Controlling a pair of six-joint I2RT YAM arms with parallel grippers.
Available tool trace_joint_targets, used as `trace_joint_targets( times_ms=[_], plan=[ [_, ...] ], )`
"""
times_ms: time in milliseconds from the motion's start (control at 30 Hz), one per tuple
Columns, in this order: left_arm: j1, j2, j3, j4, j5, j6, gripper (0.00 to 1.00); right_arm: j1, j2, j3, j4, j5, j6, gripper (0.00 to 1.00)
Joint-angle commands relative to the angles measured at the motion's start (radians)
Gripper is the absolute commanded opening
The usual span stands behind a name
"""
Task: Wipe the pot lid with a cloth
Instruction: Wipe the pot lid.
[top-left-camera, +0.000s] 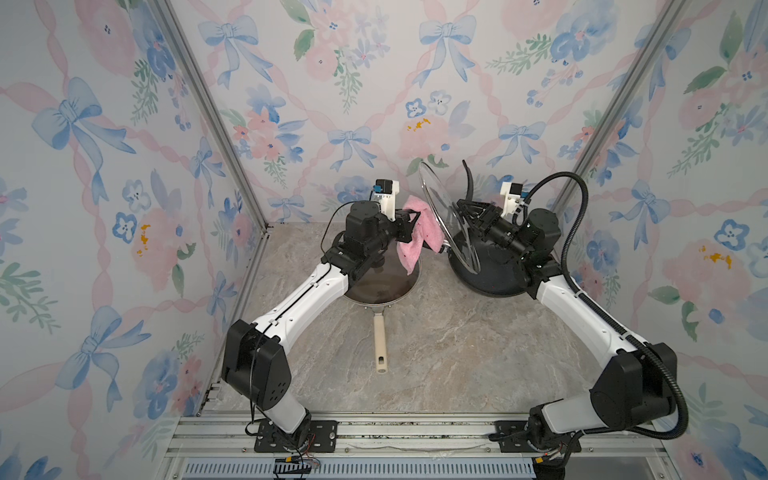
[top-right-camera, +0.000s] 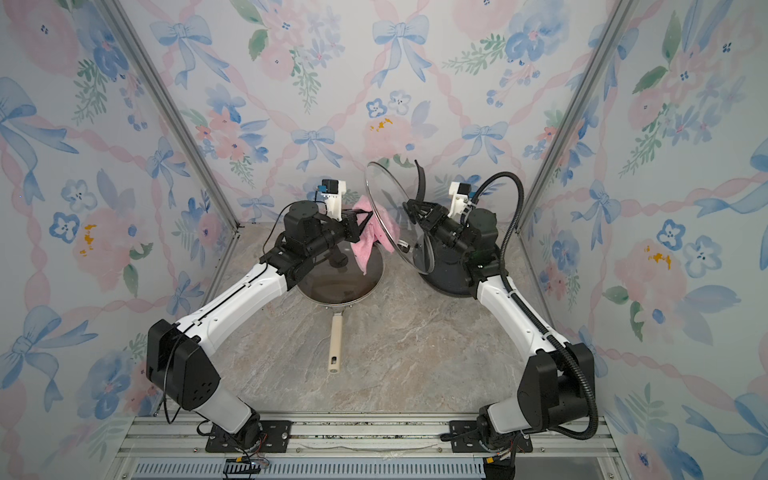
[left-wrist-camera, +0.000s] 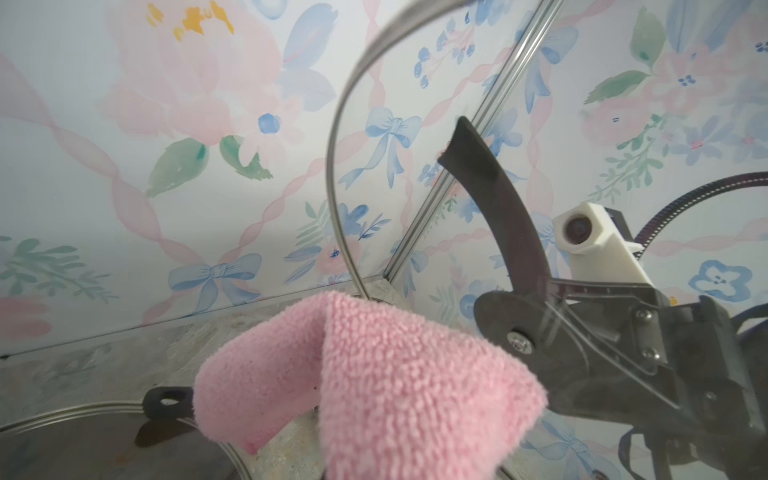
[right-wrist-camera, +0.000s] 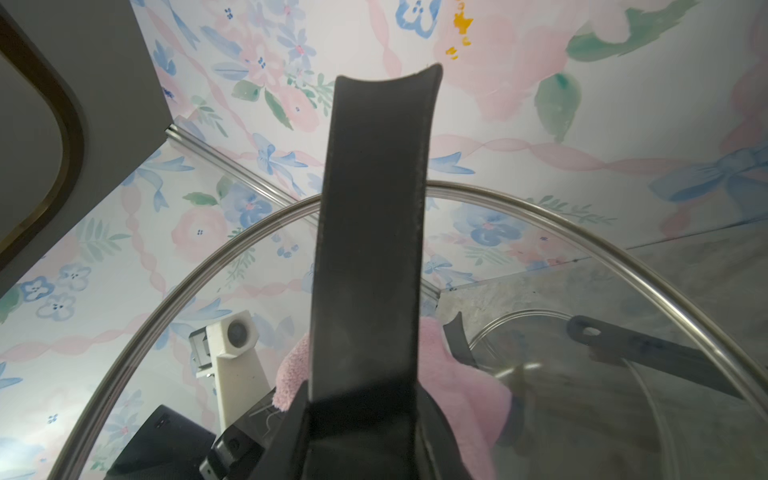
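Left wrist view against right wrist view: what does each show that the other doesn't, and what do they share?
Only the left wrist view shows the right gripper clamped on the black handle, seen through the glass lid, with the right wrist camera beside it. Only the right wrist view shows the left wrist camera behind the glass and a grey dark-framed panel. Both show the lid, its handle, the pink cloth by the lid, and a second lid lying flat beyond.
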Motion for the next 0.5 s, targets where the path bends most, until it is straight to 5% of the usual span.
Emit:
trace_joint_targets(
  times_ms=[0,233,467],
  plan=[
    [-0.035,0.029,0.071,0.074,0.079,-0.013,0.00,0.045,0.009,0.028,0.292,-0.023,0.069,0.06],
    [-0.072,0.040,0.090,0.098,0.076,-0.008,0.00,0.114,0.127,0.113,0.345,-0.049,0.044,0.16],
    [-0.087,-0.005,0.060,0.099,0.048,0.023,0.00,0.216,0.173,0.200,0.093,0.019,-0.233,0.42]
  ],
)
